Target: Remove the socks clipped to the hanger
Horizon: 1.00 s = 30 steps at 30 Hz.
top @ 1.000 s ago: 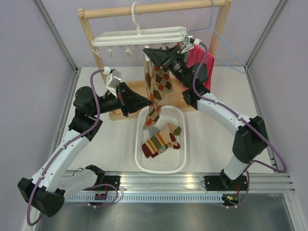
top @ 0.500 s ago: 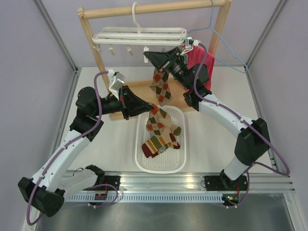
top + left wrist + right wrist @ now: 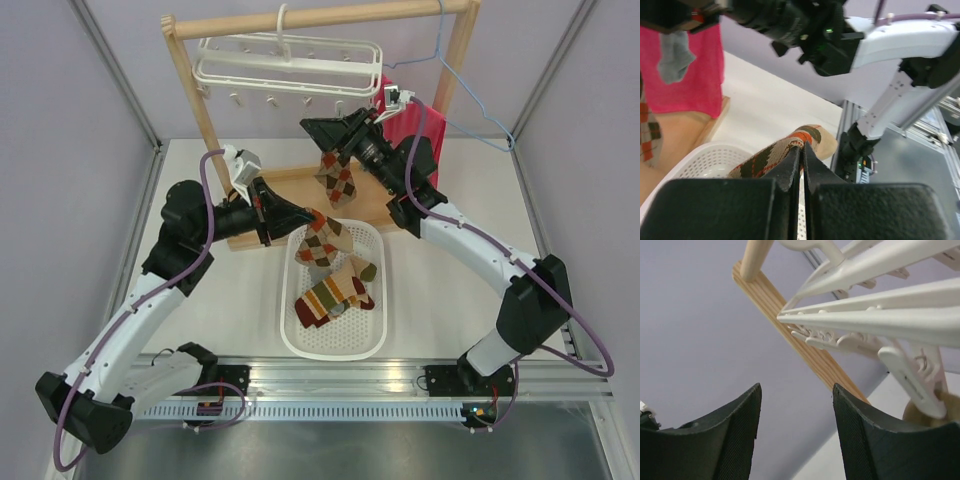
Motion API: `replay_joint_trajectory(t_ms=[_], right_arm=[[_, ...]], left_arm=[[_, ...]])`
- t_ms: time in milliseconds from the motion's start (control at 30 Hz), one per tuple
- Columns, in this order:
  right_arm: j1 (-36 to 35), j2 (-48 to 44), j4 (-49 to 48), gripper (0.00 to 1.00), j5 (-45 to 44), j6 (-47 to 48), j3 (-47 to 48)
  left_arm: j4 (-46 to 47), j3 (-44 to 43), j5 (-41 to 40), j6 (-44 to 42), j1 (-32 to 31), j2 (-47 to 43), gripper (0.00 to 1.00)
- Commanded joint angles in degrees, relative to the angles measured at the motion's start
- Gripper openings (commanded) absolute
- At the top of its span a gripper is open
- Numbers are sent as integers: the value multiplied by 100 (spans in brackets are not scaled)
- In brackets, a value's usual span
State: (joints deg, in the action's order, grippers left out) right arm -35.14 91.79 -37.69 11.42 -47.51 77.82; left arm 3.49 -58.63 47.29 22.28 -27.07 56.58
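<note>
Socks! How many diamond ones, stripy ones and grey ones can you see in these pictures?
Diamond socks: 2, one hanging from the hanger, one in the left gripper.
Stripy socks: 2, in the basket.
Grey socks: 2, one hanging by the pink towel, one in the basket.
Total: 6 seen.

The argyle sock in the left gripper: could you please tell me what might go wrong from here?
The left gripper holds the argyle sock near the basket edge; dropped there, it may land outside. The hanger hangs tilted, so the open right gripper might miss the clipped sock.
</note>
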Motion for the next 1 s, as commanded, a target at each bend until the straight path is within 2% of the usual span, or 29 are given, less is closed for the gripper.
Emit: replay_joint_trajectory(t_ms=[0, 167, 267, 500, 700, 833, 867, 967], right_arm=[[-46, -529, 392, 64, -386, 575, -144], [-72, -776, 780, 64, -790, 1058, -443], [-169, -908, 1044, 64, -1061, 1374, -601], [-345, -1487, 1922, 63, -1712, 2060, -1172], [-345, -2094, 2748, 63, -2398, 2430, -1849], [-284, -2437, 3039, 63, -2750, 2387, -2428], [-266, -2490, 3092, 63, -2881, 2352, -2517], [-134, -2797, 3180, 63, -3031, 2185, -2886]], left_arm=[[-522, -122, -1001, -523, 9, -130, 2], [-867, -157, -1870, -655, 9, -121, 2], [-955, -157, -2100, -725, 9, -120, 2], [-964, -61, -1802, -769, 0, -182, 2], [-1051, 387, -2354, -708, -131, -437, 2], [-1516, 291, -3460, -1085, -982, -393, 2], [-1578, 221, -3933, -1216, -1402, -358, 2], [-1658, 211, -4350, -1070, -1722, -183, 2]])
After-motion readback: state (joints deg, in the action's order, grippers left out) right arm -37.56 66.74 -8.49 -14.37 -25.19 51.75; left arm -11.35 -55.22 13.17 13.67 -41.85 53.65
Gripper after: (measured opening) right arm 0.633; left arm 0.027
